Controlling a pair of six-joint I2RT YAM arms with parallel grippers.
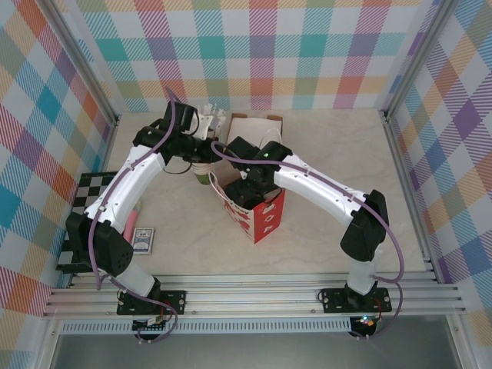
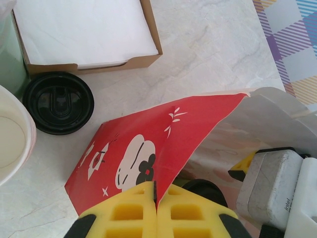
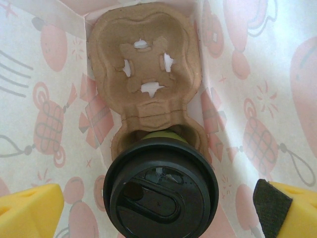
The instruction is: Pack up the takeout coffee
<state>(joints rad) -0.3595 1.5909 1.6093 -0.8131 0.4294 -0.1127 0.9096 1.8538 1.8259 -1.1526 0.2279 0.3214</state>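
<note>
Inside bag [image 2: 198, 124], coffee [image 3: 161, 193] sits in carrier [image 3: 143, 64] at bag's bottom; right pincer [image 3: 158, 201] wide, either side, not touching. Left pincer [image 2: 155, 193] pinches bag's rim. Withdraw crooked and you'd likely clip coffee or bag wall, tipping it.

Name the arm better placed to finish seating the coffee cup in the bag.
Right. The right pincer is open inside the red paper bag, straddling the lidded coffee cup at the cardboard carrier. The left pincer is shut on the bag's rim, so it is occupied.
</note>
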